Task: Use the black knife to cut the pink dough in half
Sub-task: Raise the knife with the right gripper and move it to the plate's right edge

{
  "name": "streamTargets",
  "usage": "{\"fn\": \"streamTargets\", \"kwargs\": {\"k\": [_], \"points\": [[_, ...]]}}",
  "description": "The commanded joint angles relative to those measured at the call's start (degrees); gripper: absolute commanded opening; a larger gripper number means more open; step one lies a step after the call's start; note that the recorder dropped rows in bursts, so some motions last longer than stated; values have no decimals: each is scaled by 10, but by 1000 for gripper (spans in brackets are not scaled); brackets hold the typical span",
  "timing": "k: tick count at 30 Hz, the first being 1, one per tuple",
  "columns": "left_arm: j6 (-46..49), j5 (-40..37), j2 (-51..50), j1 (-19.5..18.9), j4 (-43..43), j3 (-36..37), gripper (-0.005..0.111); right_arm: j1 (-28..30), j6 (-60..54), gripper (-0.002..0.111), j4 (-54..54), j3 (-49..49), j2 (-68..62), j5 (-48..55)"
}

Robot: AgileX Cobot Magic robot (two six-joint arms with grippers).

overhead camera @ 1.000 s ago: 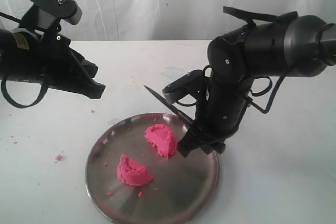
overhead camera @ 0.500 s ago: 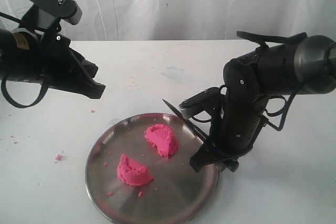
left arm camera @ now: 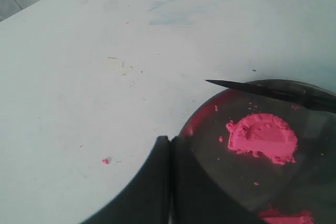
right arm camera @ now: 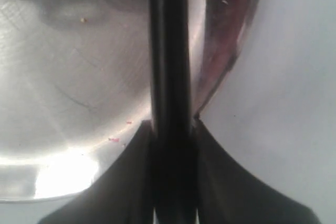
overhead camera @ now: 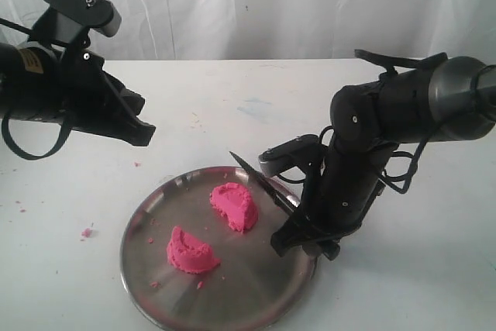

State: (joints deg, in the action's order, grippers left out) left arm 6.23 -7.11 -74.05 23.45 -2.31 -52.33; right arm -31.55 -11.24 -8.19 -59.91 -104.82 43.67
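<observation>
The pink dough (overhead camera: 234,205) is seen already divided into two half-dome lumps inside the steel plate (overhead camera: 263,300): one lump lies near the plate's centre, toward 12 o'clock, and the other lump (overhead camera: 191,252) rests toward 8 o'clock, the two well apart. Against the frame half a second earlier, both lumps and the plate are found shifted slightly to the left of the exterior view, while their spacing from each other is kept.

The black knife (overhead camera: 260,178) is pinched by its handle in the right pincer (overhead camera: 298,239), with the blade tilted up and its tip pointed past the plate's rim at about 12 o'clock. The blade is held just beside the central lump, and whether it touches is not clear. Compared with the earlier frame, the knife tip is placed a little farther left and the right arm is drawn closer to the plate.

The left pincer (overhead camera: 138,131) is held above the tabletop (overhead camera: 217,98) beyond the plate's 10 o'clock side, unchanged from before, with its fingers (left arm camera: 157,182) pressed together on nothing. Small pink crumbs (overhead camera: 87,232) are scattered on the tabletop at the plate's 9 o'clock side.
</observation>
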Motion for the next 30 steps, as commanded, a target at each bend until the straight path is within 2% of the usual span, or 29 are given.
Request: {"fn": "streamTargets", "kwargs": {"k": [1,8,10,30], "points": [[-3,-2,6,0,-6,4,0,1,-25,1,-32,1,-7,-18],[-3,-2,6,0,-6,4,0,1,-25,20,-34,0,-7,-16],[-3,-2,6,0,-6,4,0,1,-25,22,-34,0,-7,-18],[-3,-2,6,0,-6,4,0,1,-25,22,-52,-20,5,-1]]}}
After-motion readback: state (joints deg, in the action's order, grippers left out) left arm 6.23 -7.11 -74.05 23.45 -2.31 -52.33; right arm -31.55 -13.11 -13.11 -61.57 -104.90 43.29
